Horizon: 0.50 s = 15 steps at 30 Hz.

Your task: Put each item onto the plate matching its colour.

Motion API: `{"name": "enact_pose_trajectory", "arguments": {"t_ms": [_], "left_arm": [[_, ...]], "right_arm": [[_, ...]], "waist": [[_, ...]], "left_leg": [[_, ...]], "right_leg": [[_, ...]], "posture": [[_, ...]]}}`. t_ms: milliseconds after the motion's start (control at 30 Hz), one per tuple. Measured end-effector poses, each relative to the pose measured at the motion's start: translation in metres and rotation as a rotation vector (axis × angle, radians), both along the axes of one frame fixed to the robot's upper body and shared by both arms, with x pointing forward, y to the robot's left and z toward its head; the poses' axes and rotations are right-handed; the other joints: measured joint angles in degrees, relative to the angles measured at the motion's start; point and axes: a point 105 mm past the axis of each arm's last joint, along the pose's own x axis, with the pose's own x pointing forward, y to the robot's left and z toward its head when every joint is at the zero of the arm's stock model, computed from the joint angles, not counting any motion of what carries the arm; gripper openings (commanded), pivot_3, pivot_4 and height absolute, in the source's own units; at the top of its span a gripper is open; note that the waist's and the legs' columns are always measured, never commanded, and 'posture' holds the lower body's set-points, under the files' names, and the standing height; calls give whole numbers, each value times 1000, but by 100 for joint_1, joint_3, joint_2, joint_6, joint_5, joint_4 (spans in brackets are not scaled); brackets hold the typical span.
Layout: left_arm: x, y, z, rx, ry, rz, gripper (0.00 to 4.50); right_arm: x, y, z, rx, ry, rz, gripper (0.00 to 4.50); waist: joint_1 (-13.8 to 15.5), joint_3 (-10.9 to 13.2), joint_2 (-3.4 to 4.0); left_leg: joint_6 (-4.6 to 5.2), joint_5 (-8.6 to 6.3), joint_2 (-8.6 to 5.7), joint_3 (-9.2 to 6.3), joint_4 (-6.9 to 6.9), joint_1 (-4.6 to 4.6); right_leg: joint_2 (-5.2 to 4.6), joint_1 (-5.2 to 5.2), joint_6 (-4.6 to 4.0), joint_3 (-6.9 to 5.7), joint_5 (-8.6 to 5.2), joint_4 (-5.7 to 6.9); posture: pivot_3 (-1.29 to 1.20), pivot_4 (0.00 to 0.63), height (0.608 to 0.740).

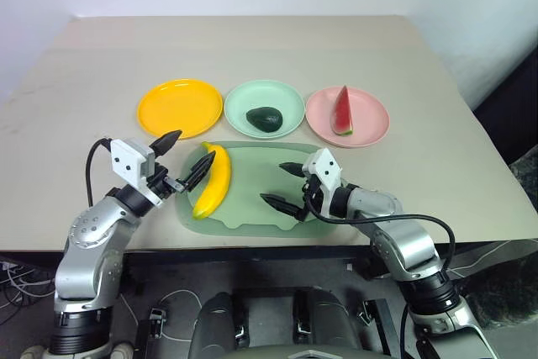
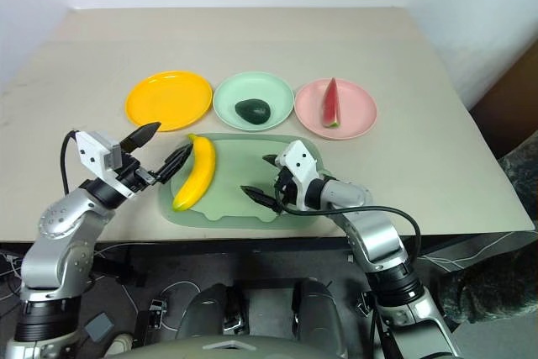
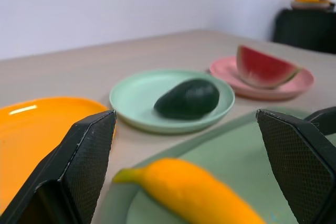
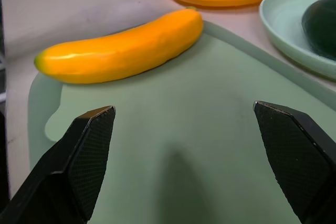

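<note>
Toy banana (image 1: 213,180) on pale green mat (image 1: 252,199), long axis toward orange-yellow plate (image 1: 179,107). Left gripper (image 1: 182,157) nearest, fingers spread, beside banana. Right gripper (image 1: 286,185) spread, empty, farther across mat.

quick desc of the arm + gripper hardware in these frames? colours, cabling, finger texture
Both arms are silver-grey metal with black joint rings. Each wrist carries a white boxy camera module. A black cable loops from each wrist back along the arm. The left gripper and right gripper each have two black, pointed fingers; the wrist views show the pads with a fine cross-hatched texture.
</note>
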Motion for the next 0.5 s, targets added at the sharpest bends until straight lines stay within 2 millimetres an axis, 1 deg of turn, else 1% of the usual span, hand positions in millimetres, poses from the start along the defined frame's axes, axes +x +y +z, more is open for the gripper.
{"name": "enact_pose_trajectory", "arguments": {"t_ms": [100, 200, 267, 367, 500], "left_arm": [[-3, -7, 0, -12, 25, 43, 4500], [-4, -12, -4, -30, 116, 131, 4500], [-5, -14, -10, -12, 185, 179, 4500], [-7, -16, -18, 28, 285, 241, 4500], [-10, -27, -29, 111, 394, 241, 4500]], "right_arm": [[2, -3, 1, -16, -15, -7, 4469], [6, -10, 6, -20, -24, -17, 4469], [9, -18, 10, -21, -27, -34, 4469], [11, -30, 11, -45, -21, -47, 4469], [11, -39, 11, -54, -15, -57, 4469]], "waist": [[12, 0, -1], [28, 0, -2], [35, 0, -2], [43, 0, -2], [75, 0, -2]], "left_leg": [[0, 0, 0, -2, 1, 1], [1, 0, -1, -7, 2, 1], [1, 0, -1, -7, 3, 1], [1, 0, -1, -8, 3, 1], [1, 0, -2, -8, 3, 2]], "right_leg": [[0, 1, 0, 0, 0, 1], [0, 5, 0, -1, 0, 0], [0, 6, 0, -1, 0, 0], [0, 6, 0, -2, 0, 1], [0, 6, 0, -2, 0, 0]], "posture": [[0, 150, 695], [0, 150, 695], [0, 150, 695], [0, 150, 695], [0, 150, 695]]}}
